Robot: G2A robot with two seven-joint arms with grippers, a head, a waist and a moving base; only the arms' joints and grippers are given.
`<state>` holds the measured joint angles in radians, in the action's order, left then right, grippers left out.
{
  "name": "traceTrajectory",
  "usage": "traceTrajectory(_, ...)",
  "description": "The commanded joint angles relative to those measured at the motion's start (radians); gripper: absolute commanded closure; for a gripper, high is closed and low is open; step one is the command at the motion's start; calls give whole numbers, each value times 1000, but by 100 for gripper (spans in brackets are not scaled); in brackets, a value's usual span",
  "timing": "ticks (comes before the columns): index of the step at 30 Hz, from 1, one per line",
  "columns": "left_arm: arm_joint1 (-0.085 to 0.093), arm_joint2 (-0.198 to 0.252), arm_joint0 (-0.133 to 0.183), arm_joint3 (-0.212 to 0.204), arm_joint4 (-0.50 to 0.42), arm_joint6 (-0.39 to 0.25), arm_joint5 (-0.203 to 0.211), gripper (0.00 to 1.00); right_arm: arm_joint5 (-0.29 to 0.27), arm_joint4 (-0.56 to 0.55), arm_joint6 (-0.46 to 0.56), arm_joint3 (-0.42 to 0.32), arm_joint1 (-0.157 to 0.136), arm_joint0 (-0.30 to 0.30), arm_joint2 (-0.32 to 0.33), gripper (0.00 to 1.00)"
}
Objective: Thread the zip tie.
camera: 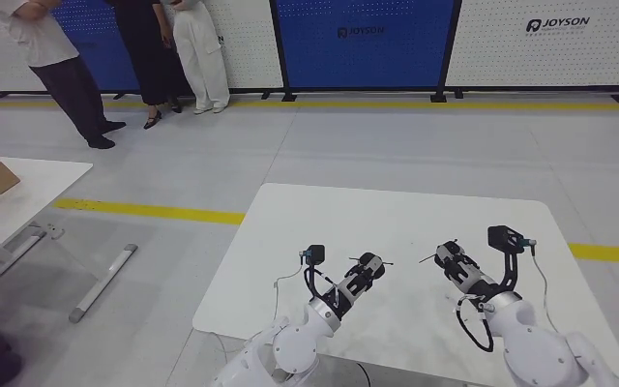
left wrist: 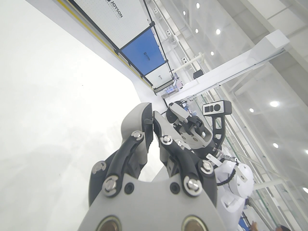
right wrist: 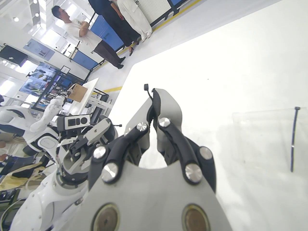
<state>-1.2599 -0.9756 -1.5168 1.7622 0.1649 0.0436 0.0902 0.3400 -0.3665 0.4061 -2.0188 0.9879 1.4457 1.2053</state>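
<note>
- Above the near half of the white table (camera: 290,223), we see the two grippers facing each other with a gap between them.
- The right gripper (right wrist: 153,96) is closed tight on the zip tie (right wrist: 146,87). The square head stands out just past the fingertips, and the strap runs between the pads, with its thin tail out toward the left gripper.
- The left gripper (left wrist: 151,111) is closed too, with a thin dark strip (left wrist: 148,121) pinched between its pads. We judge it to be the head end of another tie, as no strap joins the two grippers.
- In the top view a short dark piece sticks out of each gripper toward the other one. The two pieces lie nearly on one line, across the table from side to side. They are near each other but not touching.
- In our opinion the coming move depends on this relation. The tail must enter the small opening of the head, so the two axes must agree and the gap must close. Neither arm is clearly nearer, because the meeting place lies between them.
- A third zip tie (right wrist: 294,138) lies flat on a clear sheet (right wrist: 259,131) on the table. It is below the right gripper, well apart from both grippers.
</note>
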Motion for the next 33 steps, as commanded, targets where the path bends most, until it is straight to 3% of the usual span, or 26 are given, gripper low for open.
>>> traceTrajectory(1,0,0,0,0,0,0,0,100,0,0,0,0,0,0,0,100)
traceTrajectory(9,0,0,1,-1,4,3,-2,100,0,0,0,0,0,0,0,100)
traceTrajectory(14,-14,30,40,-33,27,59,-58,100,-70,-1,-94,8,8,19,-4,100)
traceTrajectory(18,-30,57,83,-78,46,139,-101,100,-109,-17,-125,21,13,34,-11,100)
traceTrajectory(29,-30,57,83,-78,46,139,-101,100,-109,-17,-125,21,13,34,-11,100)
traceTrajectory(30,-30,57,83,-78,46,139,-101,100,-120,12,-145,19,17,41,-11,100)
traceTrajectory(33,-30,57,83,-78,46,139,-101,100,-105,-108,-286,6,26,63,-52,100)
